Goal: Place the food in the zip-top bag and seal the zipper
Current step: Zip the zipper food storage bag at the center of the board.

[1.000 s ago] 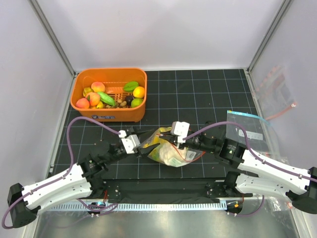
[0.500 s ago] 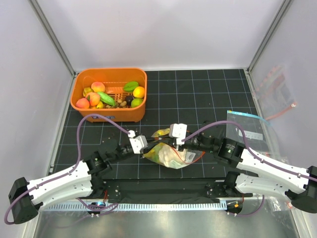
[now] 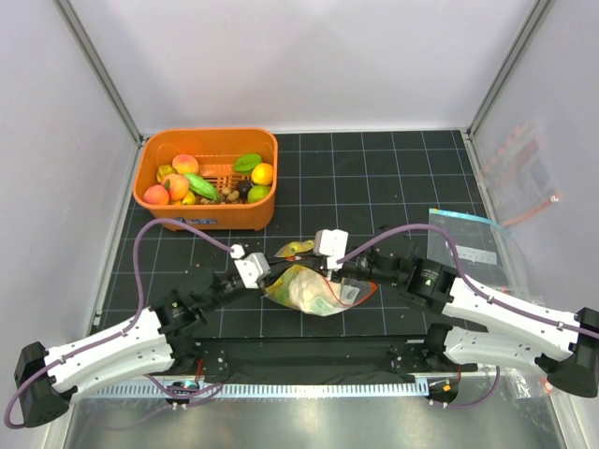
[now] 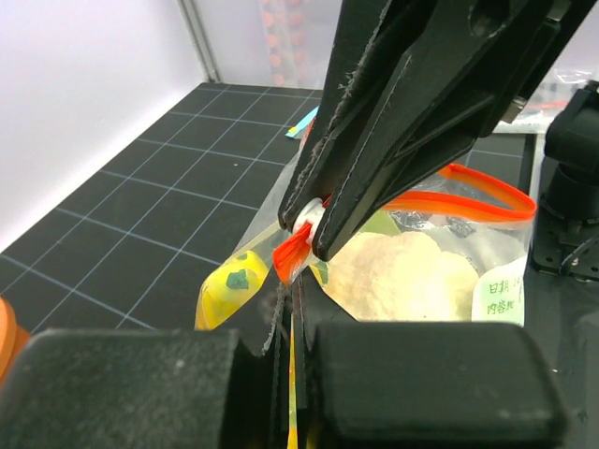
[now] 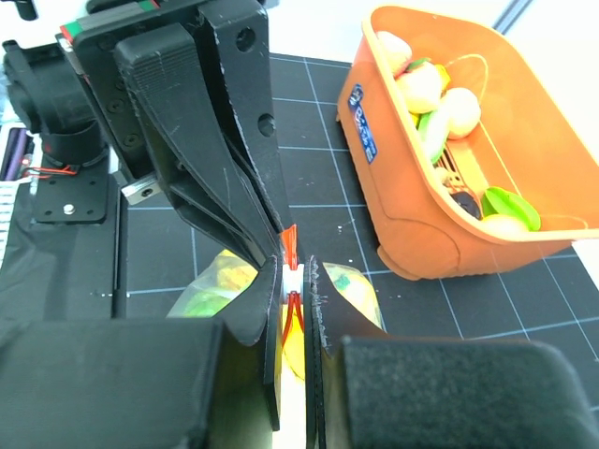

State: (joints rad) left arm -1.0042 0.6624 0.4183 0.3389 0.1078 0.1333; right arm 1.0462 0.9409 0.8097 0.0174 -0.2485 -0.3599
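Observation:
The zip-top bag is held up, crumpled, over the table's front, with food inside: a yellow piece with green spots and a pale cauliflower. The red-orange zipper runs along the bag's mouth. My left gripper is shut on the thin plastic edge at the bag's left corner. My right gripper faces it, shut on the zipper's white slider at that same corner. The fingertips of the two grippers almost touch. More food lies in the orange basket.
The orange basket stands at the back left of the black grid mat. A flat clear bag with a light-blue top edge lies at the right, behind the right arm. White walls close in both sides.
The left gripper has gone from open to shut on the bag's corner. Both grippers and the bag have shifted a little to the left.

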